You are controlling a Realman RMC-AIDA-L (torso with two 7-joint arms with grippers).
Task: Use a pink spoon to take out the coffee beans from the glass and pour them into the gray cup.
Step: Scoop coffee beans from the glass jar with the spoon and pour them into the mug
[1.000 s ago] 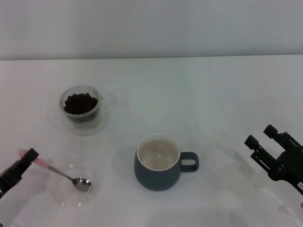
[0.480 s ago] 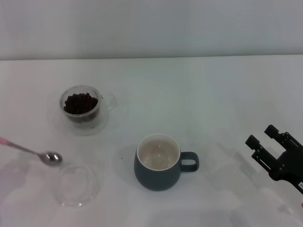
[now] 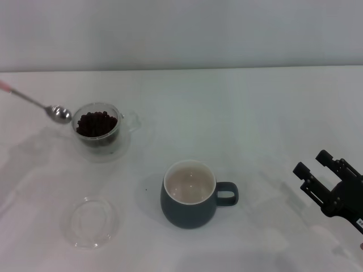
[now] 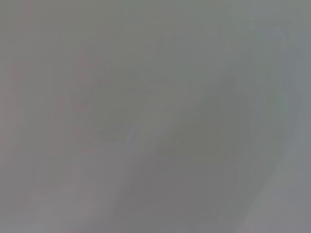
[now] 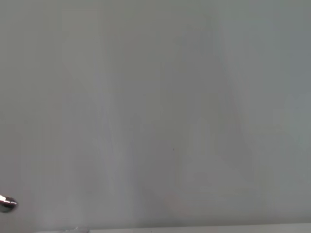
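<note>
The pink spoon (image 3: 34, 103) hangs in the air at the far left. Its empty metal bowl is just left of the glass's rim, and its pink handle end runs off the picture's left edge. My left gripper is out of view past that edge. The glass (image 3: 97, 127) stands on the table at the left and holds the dark coffee beans (image 3: 96, 124). The gray cup (image 3: 190, 195) stands at the centre front, handle to the right, with an empty cream inside. My right gripper (image 3: 315, 164) is open and empty at the right front.
A flat clear glass saucer (image 3: 90, 221) lies at the left front, with nothing on it. The white table (image 3: 238, 113) reaches back to a pale wall. The wrist views show blank pale surface, with a shiny metal tip at the lower left of the right one.
The spoon has been lifted off the saucer and carried away from me and up to the glass's left rim. The left gripper has left the view. The right arm has not moved.
</note>
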